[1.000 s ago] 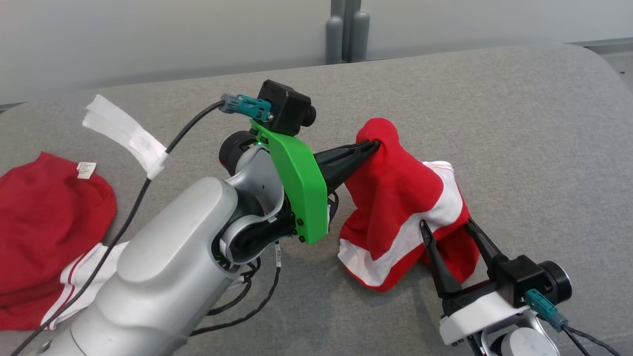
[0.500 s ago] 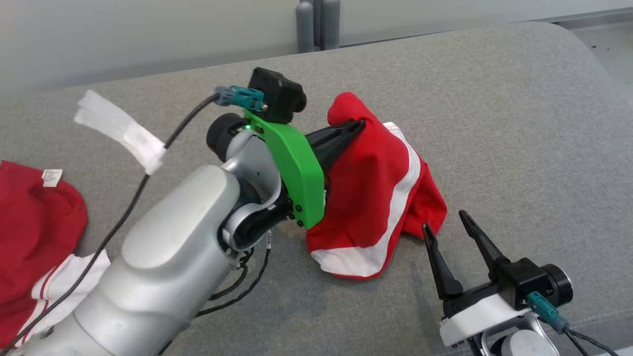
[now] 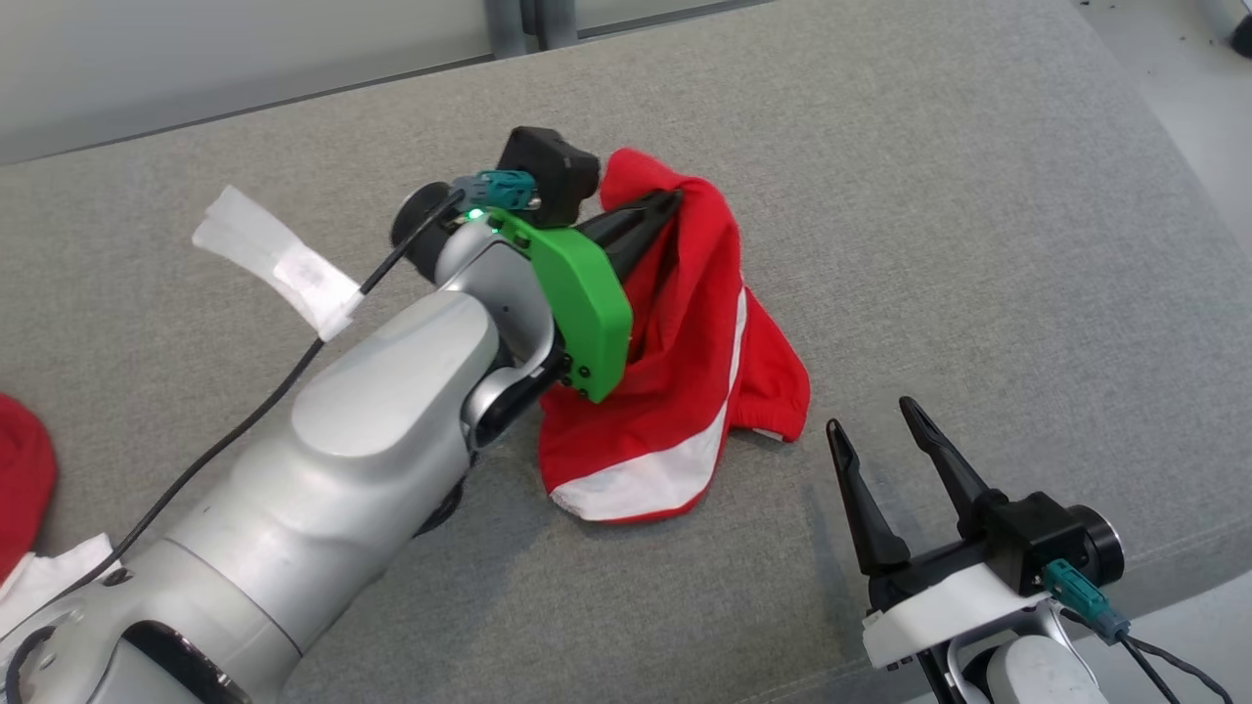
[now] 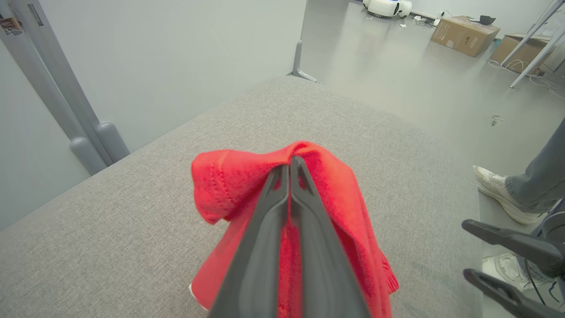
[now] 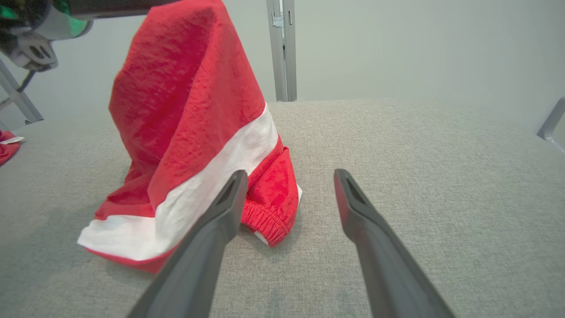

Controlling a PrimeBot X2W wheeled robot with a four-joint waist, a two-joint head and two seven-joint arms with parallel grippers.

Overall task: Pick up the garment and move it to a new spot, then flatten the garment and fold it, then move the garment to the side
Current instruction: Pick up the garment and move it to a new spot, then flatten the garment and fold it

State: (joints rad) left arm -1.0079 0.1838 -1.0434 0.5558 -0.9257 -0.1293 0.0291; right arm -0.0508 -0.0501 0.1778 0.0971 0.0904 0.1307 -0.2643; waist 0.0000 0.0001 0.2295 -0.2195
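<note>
The garment (image 3: 685, 391) is red with a white band. It hangs in a peak from my left gripper (image 3: 670, 200), which is shut on its top fold, while its lower hem rests on the grey cushion (image 3: 978, 244). In the left wrist view the closed fingers pinch the garment (image 4: 229, 185) at their tips. My right gripper (image 3: 871, 416) stands open just right of the cloth, nothing between its fingers. In the right wrist view the garment (image 5: 190, 110) rises left of my right gripper (image 5: 289, 174), its elastic hem next to the left finger.
Another red cloth (image 3: 20, 474) with a white piece lies at the cushion's far left. A white tape tag (image 3: 279, 259) hangs on the left arm's cable. A person's shoe (image 4: 496, 192) stands on the floor past the cushion's right edge. Boxes (image 4: 463, 28) sit further off.
The right gripper, which stood around the garment's lower edge, now stands clear of it to the right. The left gripper still holds the garment. The head camera has turned right.
</note>
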